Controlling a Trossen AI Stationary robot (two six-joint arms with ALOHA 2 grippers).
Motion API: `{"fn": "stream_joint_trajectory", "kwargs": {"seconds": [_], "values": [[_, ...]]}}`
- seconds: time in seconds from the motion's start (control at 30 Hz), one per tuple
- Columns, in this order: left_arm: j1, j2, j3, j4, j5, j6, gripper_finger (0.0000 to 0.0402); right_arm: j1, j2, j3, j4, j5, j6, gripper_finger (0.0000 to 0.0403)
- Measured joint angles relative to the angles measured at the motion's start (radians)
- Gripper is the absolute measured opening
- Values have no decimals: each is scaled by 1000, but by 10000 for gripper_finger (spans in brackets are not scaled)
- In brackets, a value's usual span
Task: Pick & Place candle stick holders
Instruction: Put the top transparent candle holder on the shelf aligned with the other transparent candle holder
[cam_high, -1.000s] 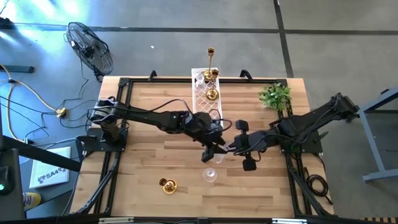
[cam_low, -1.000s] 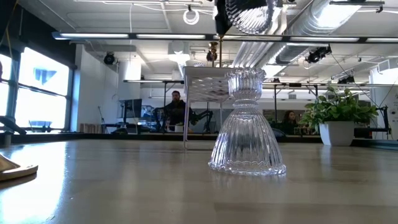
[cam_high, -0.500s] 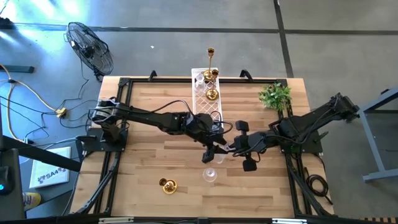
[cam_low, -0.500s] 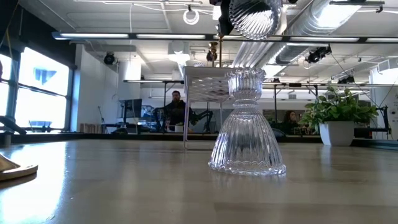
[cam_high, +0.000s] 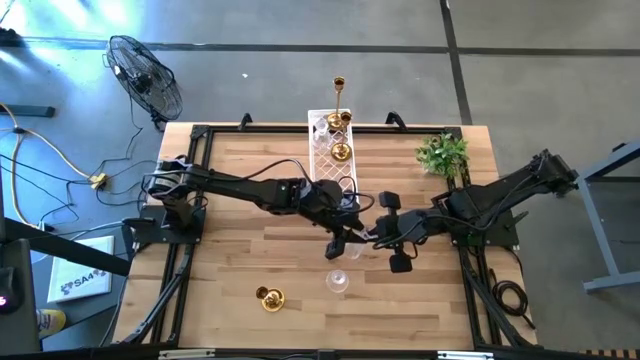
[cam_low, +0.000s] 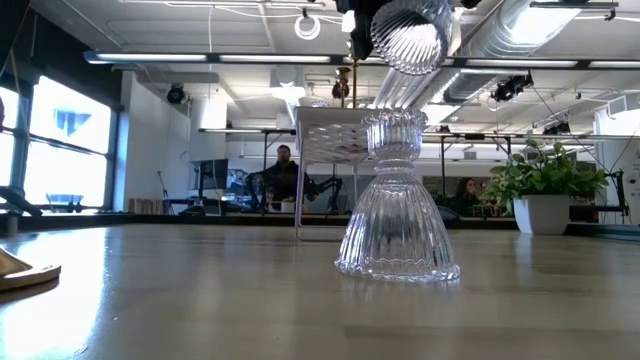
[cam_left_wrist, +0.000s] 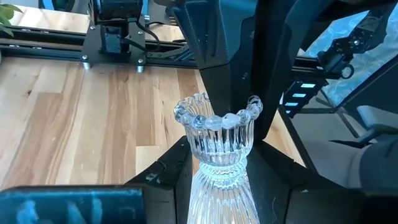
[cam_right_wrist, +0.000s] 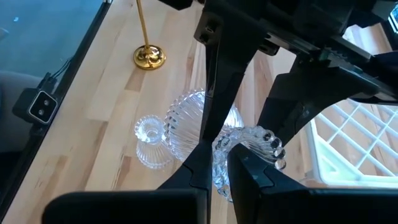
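Left tool (cam_high: 341, 240) grips a clear glass holder (cam_low: 406, 35) by its ribbed body, lifted off the surface (cam_high: 240, 190) just above and beside the second glass holder (cam_low: 397, 200), which stands upright short of the white tray (cam_high: 322, 150). Right tool (cam_high: 372, 236) hangs pinched shut on the rim of the lifted glass. Two tall gold holders and a clear glass one (cam_high: 340, 112) sit in the tray; another gold holder (cam_high: 269, 298) lies alone, well apart from it, near the surface's front edge.
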Motion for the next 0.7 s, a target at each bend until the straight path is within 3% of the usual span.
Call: {"fn": "stream_joint_trajectory", "kwargs": {"seconds": [0.47, 0.7], "values": [[-1, 1, 0, 2, -27, 32, 116, -1, 0, 0, -10, 18, 2, 23], [-2, 0, 0, -7, -51, 73, 98, 0, 0, 0, 12, 41, 13, 109]]}}
